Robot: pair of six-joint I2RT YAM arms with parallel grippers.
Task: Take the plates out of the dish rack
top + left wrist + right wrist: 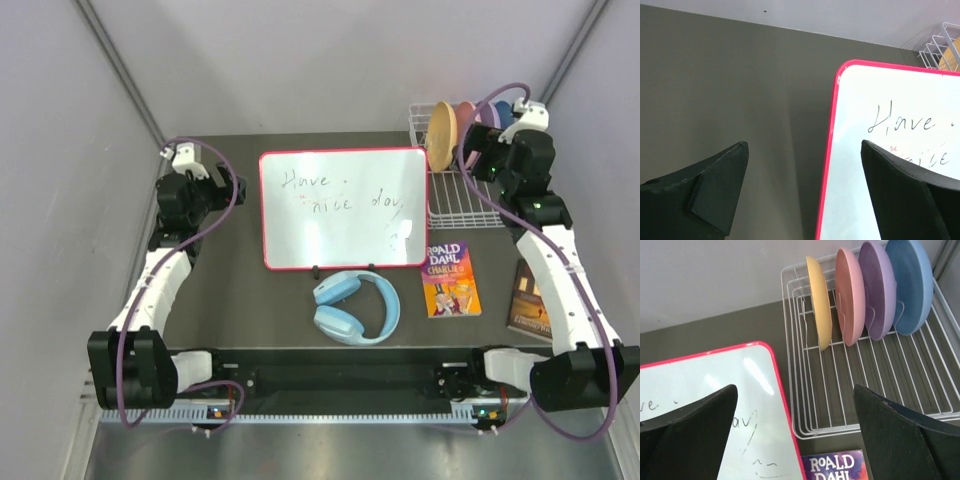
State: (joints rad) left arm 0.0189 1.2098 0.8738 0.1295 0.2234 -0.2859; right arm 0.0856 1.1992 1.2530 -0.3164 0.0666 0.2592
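Four plates stand upright in a row in the white wire dish rack (865,390) at the table's far right: yellow-orange (819,300), pink (850,295), lilac-purple (879,287) and light blue (910,282). In the top view the rack (455,200) holds the yellow-orange plate (440,135) nearest the whiteboard. My right gripper (795,387) is open and empty, hovering above the rack's near left corner (478,158), short of the plates. My left gripper (804,143) is open and empty over the table left of the whiteboard, far from the rack (222,190).
A red-framed whiteboard (342,205) with handwriting lies mid-table, beside the rack. Light-blue headphones (355,305) lie in front of it. A purple Roald Dahl book (450,278) and a dark book (530,300) lie near the right arm. Grey walls enclose the table.
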